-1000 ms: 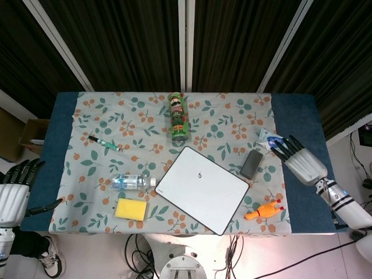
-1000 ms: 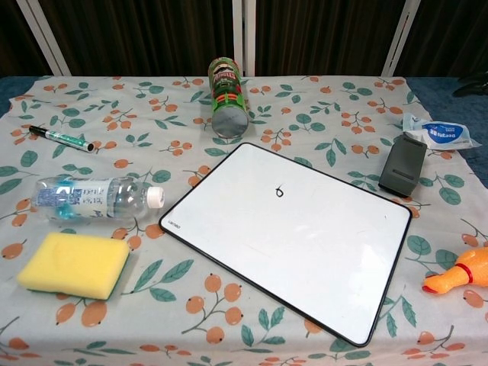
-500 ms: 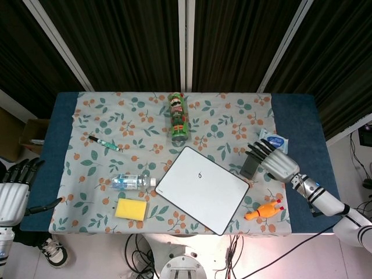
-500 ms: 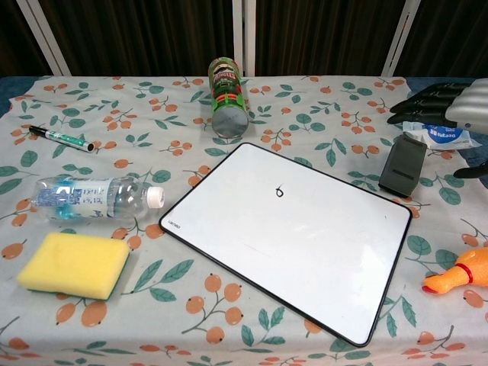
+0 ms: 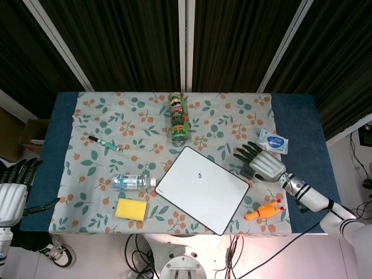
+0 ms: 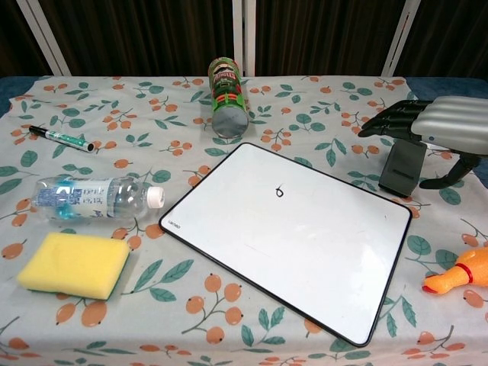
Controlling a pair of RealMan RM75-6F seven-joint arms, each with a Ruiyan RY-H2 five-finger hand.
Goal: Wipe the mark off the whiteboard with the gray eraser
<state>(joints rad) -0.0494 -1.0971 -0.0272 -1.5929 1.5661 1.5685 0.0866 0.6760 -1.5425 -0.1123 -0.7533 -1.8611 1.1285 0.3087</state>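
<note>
Right hand (image 6: 446, 122) has swung in from the table's right edge since a second ago and now sits over the gray eraser (image 6: 402, 169); nothing else on the cloth has shifted. Left hand (image 5: 13, 195) stays parked off the left edge, fingers spread, holding nothing.

Step in hand: reach for the eraser, grasp not made. In the chest view the right hand's fingers are extended and apart above the eraser's top end, thumb hanging off to the right side. Cannot tell whether any finger touches it; looks like hovering, nothing held.

Eraser lies flat on the cloth just beside the whiteboard's (image 6: 305, 252) right corner, apart from the frame. Mark (image 6: 280, 192) is a small black loop near the board's middle, untouched.

Next move, as I judge it: lower the hand, close fingers and thumb across the eraser's narrow sides, lift, carry it left onto the board and rub over the mark. Board lies loose, so pressing sideways could slide it.

Writing:
- chip can (image 6: 226, 101): green, lying on its side, label reads like Pringles, partly legible
- whiteboard: tiny logo at its near-left corner, too small to read
- water bottle (image 6: 95, 200): label print unreadable
- blue-white packet (image 5: 273, 140) beyond the hand: text unreadable
- marker pen (image 6: 61, 138): no legible print

Also present: yellow sponge (image 6: 74, 264), rubber chicken toy (image 6: 461, 276).
</note>
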